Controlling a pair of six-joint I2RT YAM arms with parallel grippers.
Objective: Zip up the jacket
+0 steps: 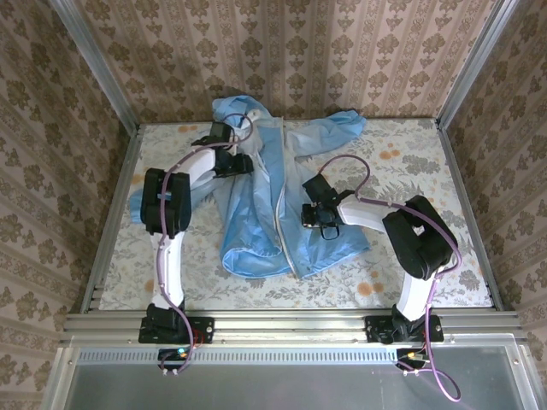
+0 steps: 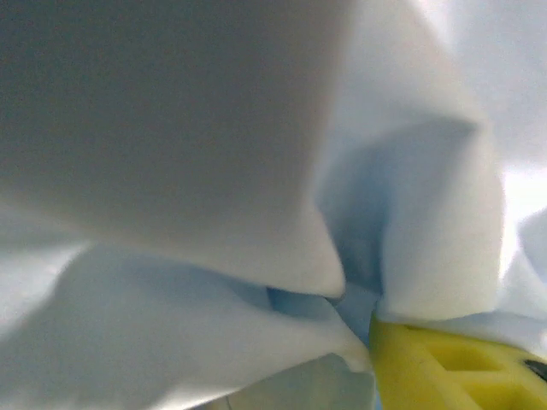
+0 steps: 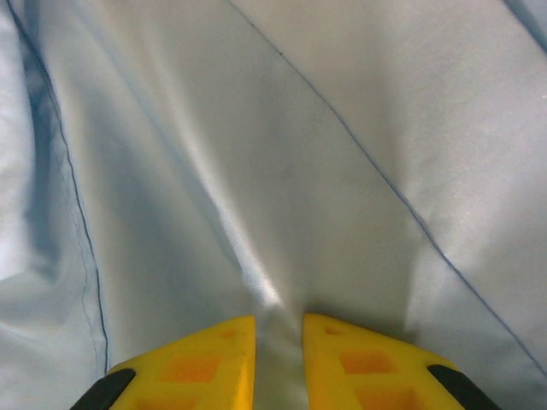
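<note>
Nearly closed, the right pincer (image 3: 278, 342) has its two yellow fingers (image 3: 201, 371) standing close together, with the narrow gap between them empty and pale blue cloth lying unheld beneath. That cloth belongs to the jacket (image 1: 256, 224), and the pincer sits on the jacket's right front panel, just beside the whitish zipper strip (image 1: 285, 205). In the right wrist view, stitched seams run slantwise across the cloth above the fingers.

At the jacket's upper left, close to the collar, is the left pincer (image 1: 238, 164). The left wrist view has a single yellow finger (image 2: 453, 371) at the lower right, with billows of pale fabric draped over and around it. This pincer is about half open, but I cannot tell whether it grips anything.

The jacket lies spread out, front side up, across the middle and far part of the table (image 1: 410, 171). Its hood (image 1: 235, 109) is bunched against the back wall, one sleeve (image 1: 342, 126) reaches toward the far right, and the other side runs beneath the left arm. The zipper strip runs from the collar down to the hem. Whether its two sides are joined is too small to make out. The lower left hem is folded over on itself.

The tabletop carries a pale floral pattern with orange blooms. Patterned brown wallpaper (image 1: 299, 51) covers the walls around it, and a metal rail (image 1: 282, 320) crosses the near edge where both arms are bolted.
</note>
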